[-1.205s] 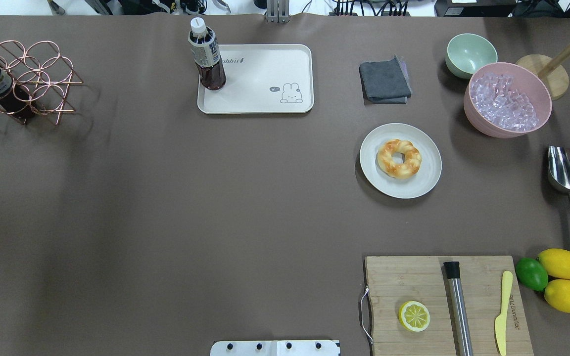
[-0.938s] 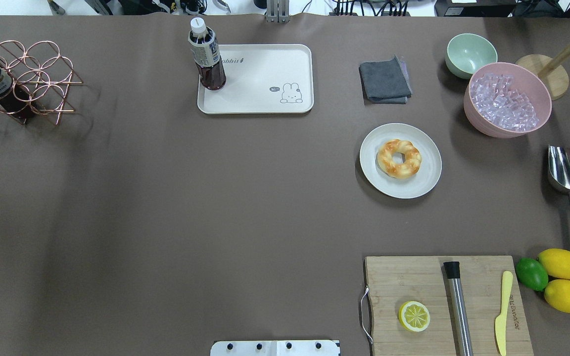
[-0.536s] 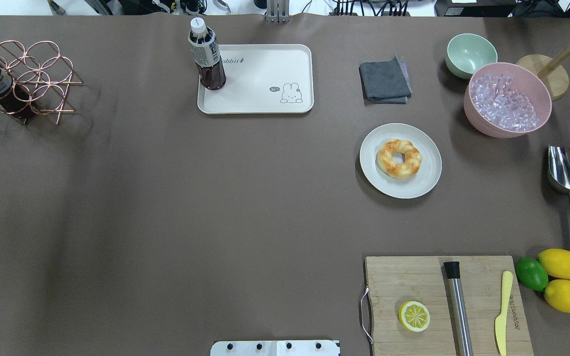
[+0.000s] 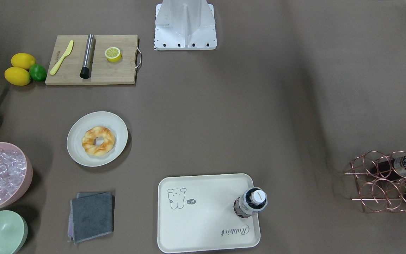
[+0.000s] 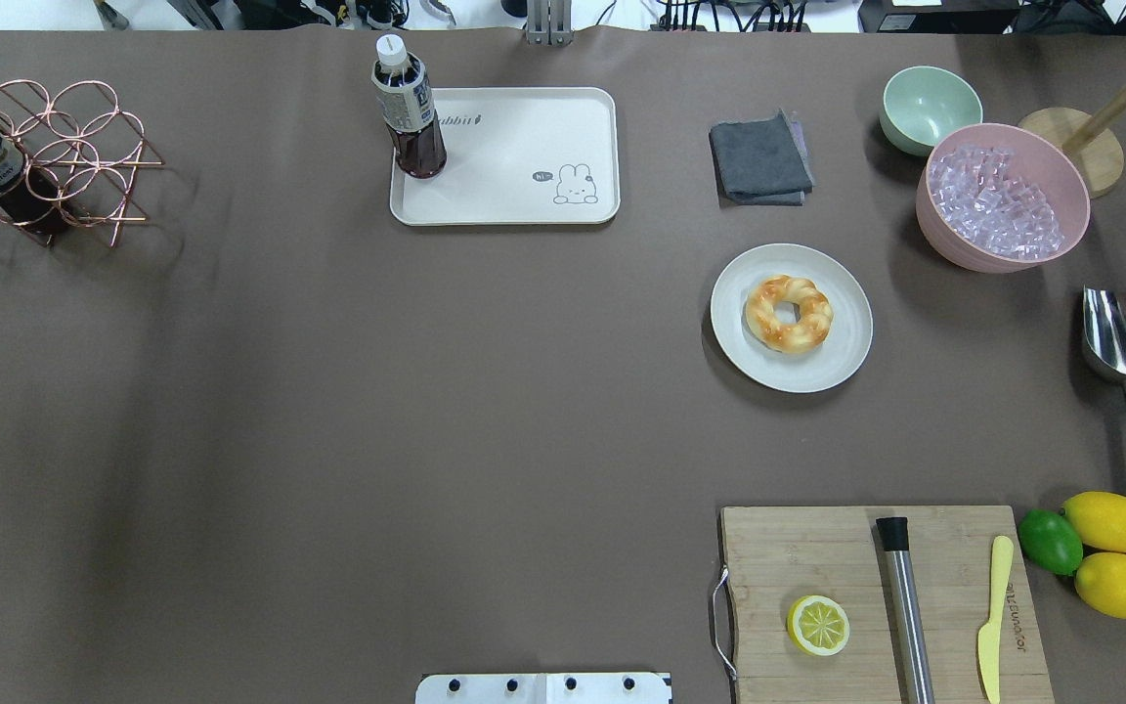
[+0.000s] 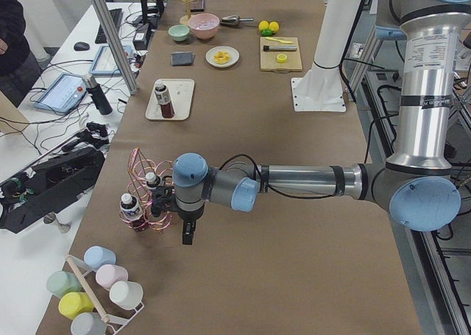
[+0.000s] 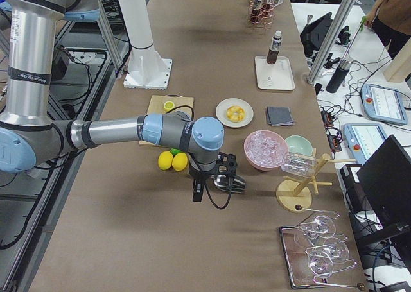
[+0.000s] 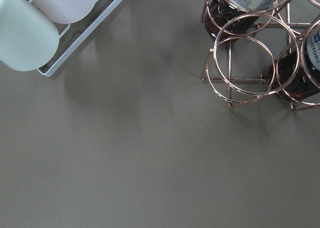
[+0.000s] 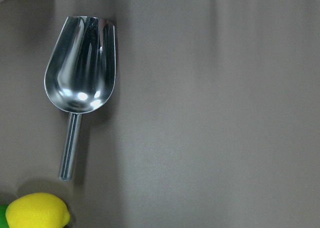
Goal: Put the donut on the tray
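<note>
A golden twisted donut (image 5: 788, 313) lies on a white plate (image 5: 842, 352) right of centre; it also shows in the front-facing view (image 4: 98, 140). The cream rabbit tray (image 5: 524, 200) lies at the far middle, with a dark drink bottle (image 5: 409, 122) standing on its left corner. My left gripper (image 6: 188, 235) shows only in the exterior left view, hanging beside the copper rack; I cannot tell if it is open or shut. My right gripper (image 7: 196, 194) shows only in the exterior right view, near the lemons and scoop; I cannot tell its state either.
A copper bottle rack (image 5: 45, 161) stands far left. A grey cloth (image 5: 760, 158), green bowl (image 5: 930, 106), pink bowl of ice (image 5: 1003, 196) and metal scoop (image 5: 1122, 342) are on the right. A cutting board (image 5: 876, 606) with a lemon half and the lemons (image 5: 1110, 552) lie near right.
</note>
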